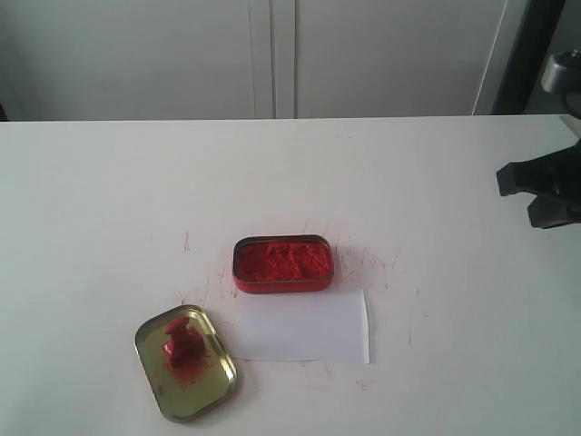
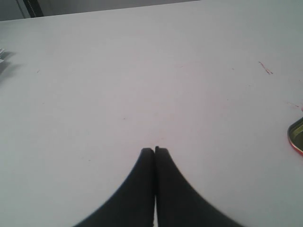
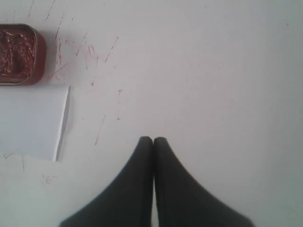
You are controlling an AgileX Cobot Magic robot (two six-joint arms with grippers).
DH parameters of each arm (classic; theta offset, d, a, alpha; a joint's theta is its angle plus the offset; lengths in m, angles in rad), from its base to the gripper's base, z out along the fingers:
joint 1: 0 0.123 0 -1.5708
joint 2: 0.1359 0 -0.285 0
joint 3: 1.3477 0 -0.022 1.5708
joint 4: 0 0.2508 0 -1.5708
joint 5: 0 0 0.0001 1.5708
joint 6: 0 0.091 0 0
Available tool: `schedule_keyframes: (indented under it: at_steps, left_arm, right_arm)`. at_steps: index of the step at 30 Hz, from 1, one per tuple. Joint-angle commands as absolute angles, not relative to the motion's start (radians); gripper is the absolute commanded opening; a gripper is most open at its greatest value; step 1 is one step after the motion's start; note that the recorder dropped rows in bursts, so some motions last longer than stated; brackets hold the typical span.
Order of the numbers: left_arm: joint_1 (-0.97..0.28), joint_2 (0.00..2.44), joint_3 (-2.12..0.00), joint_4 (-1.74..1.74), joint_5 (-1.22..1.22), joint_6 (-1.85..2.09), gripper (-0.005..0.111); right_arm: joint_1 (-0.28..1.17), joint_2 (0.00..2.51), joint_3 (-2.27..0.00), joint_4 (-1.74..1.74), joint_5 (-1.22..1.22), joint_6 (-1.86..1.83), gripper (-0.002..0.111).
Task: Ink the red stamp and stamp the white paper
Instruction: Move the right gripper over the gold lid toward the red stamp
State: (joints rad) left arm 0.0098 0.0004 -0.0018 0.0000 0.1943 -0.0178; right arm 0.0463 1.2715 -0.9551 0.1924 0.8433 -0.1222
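Note:
The red stamp (image 1: 181, 341) lies inside the gold lid (image 1: 207, 380) at the front left of the table. Behind and to the right of it stands the open red tin (image 1: 282, 263) of red ink paste, and the white paper (image 1: 305, 327) lies flat just in front of the tin. My right gripper (image 3: 152, 140) is shut on nothing over bare table, well right of the paper (image 3: 29, 120) and tin (image 3: 19, 53); in the exterior view it (image 1: 522, 186) shows at the right edge. My left gripper (image 2: 154, 149) is also shut and empty, with only the lid's edge (image 2: 297, 135) in its view.
Thin red ink scratches (image 3: 85, 52) mark the white tabletop (image 1: 109, 209) around the tin and paper. White cabinet doors (image 1: 272, 54) rise behind the table's far edge.

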Motion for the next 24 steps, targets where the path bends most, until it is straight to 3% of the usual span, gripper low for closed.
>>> schedule_keyframes:
  at_steps: [1, 24]
  left_arm:
    - [0.007, 0.0, 0.0, -0.006, 0.194, -0.022, 0.0]
    - [0.007, 0.0, 0.0, -0.006, 0.194, -0.022, 0.0]
  right_arm:
    - [0.087, 1.347, -1.009, 0.188, 0.86, -0.135, 0.0]
    - [0.406, 1.722, -1.337, 0.175, 0.994, -0.135, 0.0]
